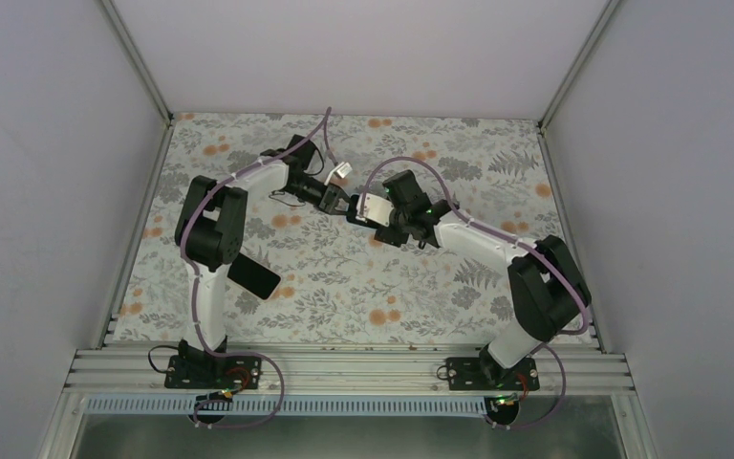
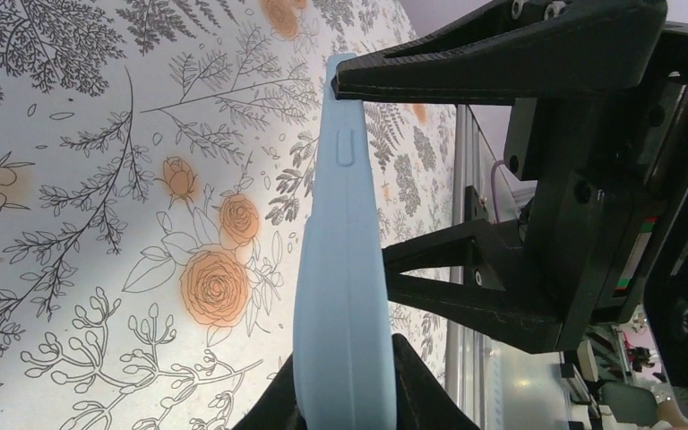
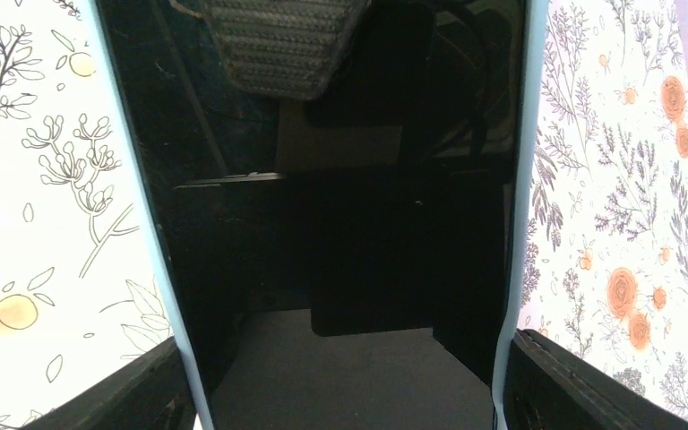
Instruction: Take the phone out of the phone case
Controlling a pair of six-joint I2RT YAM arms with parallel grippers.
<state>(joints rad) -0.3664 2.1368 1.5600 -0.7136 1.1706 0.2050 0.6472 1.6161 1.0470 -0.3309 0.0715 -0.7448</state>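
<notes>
A light blue phone case (image 1: 374, 206) with a black phone (image 3: 340, 224) in it is held above the middle of the table between both grippers. My left gripper (image 1: 341, 203) is shut on one end of it. In the left wrist view the case (image 2: 340, 269) stands edge-on between my left gripper's (image 2: 345, 399) jaws. My right gripper (image 1: 387, 218) is shut across the case's width. In the right wrist view my right gripper (image 3: 345, 385) presses both blue side edges (image 3: 512, 224). The glossy screen faces this camera. A left finger's ribbed pad (image 3: 278, 45) lies on it.
The table has a floral cloth (image 1: 344, 287). A flat black rectangular object (image 1: 254, 277) lies on it near the left arm's lower link. White walls and metal posts bound the table at the back and sides. A metal rail (image 1: 344, 368) runs along the near edge.
</notes>
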